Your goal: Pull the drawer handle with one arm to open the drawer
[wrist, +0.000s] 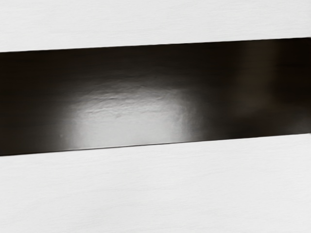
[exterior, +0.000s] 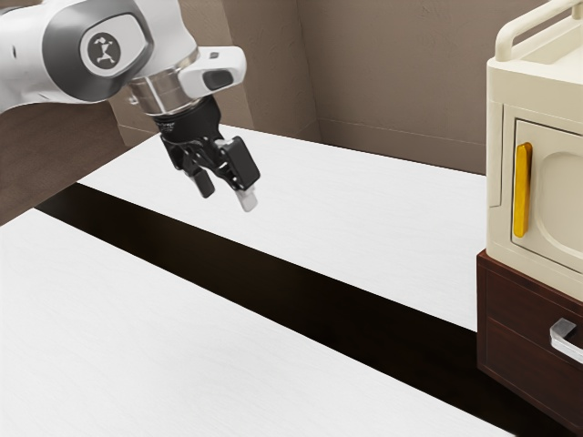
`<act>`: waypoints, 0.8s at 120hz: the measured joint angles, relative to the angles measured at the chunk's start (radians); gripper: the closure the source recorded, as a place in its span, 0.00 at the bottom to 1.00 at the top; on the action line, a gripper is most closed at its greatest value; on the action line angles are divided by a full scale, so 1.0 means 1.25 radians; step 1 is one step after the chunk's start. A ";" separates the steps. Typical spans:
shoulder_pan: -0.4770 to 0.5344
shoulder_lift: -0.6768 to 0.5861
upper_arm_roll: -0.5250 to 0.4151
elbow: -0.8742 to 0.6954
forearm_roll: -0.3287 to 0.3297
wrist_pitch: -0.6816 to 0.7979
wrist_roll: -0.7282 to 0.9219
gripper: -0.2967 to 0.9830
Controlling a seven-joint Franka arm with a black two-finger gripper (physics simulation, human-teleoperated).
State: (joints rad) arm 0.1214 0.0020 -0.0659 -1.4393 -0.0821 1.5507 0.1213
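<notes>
My gripper (exterior: 226,197) hangs above the white table in the exterior view's upper left, its two fingers spread with nothing between them. Far off at the exterior view's right edge stands a dark brown drawer unit (exterior: 515,339). A silver handle (exterior: 563,340) sticks out from its front, partly cut off by the picture's edge. The drawer front looks flush with the unit. A wide gap separates the gripper from the handle.
On the drawer unit rests a cream cabinet (exterior: 503,91) with a yellow vertical handle (exterior: 522,189) on its door. A glossy black band (wrist: 39,102) crosses the white table (wrist: 155,194) below my hand. Brown walls stand behind.
</notes>
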 joint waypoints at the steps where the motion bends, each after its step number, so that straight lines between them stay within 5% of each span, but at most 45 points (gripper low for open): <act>1: 0.000 0.000 0.000 0.000 0.000 0.000 0.000 0.23; 17: -0.003 -0.003 -0.002 0.004 0.003 0.000 0.002 0.23; 24: 0.022 -0.018 -0.026 0.148 0.011 -0.021 0.022 0.23; 37: 0.171 -0.070 -0.220 0.270 0.018 -0.065 0.184 0.23; 50: 0.022 -0.089 -0.303 0.287 -0.008 -0.139 0.399 0.24; 73: 0.044 -0.057 -0.320 0.262 -0.097 -0.219 0.682 0.23; 96: 0.041 -0.109 -0.378 0.111 -0.056 -0.123 0.845 0.23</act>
State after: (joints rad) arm 0.1733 -0.1338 -0.5389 -1.3001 -0.1523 1.3975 1.1771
